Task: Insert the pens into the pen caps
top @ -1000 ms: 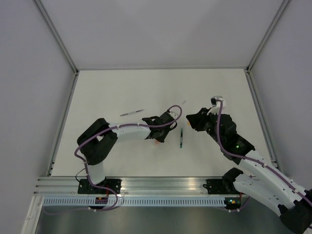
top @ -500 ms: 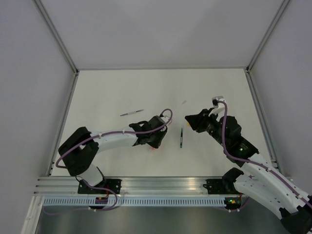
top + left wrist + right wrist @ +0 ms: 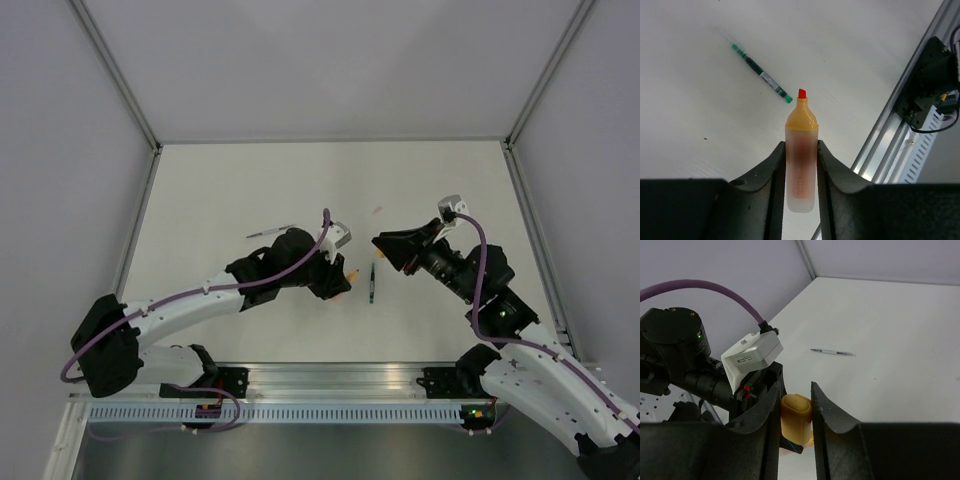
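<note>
My left gripper (image 3: pixel 338 280) is shut on the pink-orange marker (image 3: pixel 801 165), whose orange neck and red tip (image 3: pixel 352 272) stick out past the fingers toward the right arm. My right gripper (image 3: pixel 383 245) is shut on the yellow-orange cap (image 3: pixel 796 417), held a short way from that tip and facing the left wrist. The dark pen with green (image 3: pixel 372 283) lies on the table between and just below the two grippers; the left wrist view also shows this green pen (image 3: pixel 760 73). The silver-grey pen (image 3: pixel 268 232) lies behind the left arm.
A tiny grey piece (image 3: pixel 377 210) lies on the table beyond the right gripper. The silver-grey pen (image 3: pixel 832 352) shows on the white table in the right wrist view. The aluminium rail (image 3: pixel 900 125) runs along the near edge. Grey walls enclose the table on three sides.
The left arm has risen well above the table, carrying the marker up and slightly right. The right gripper with the cap has edged left toward it.
</note>
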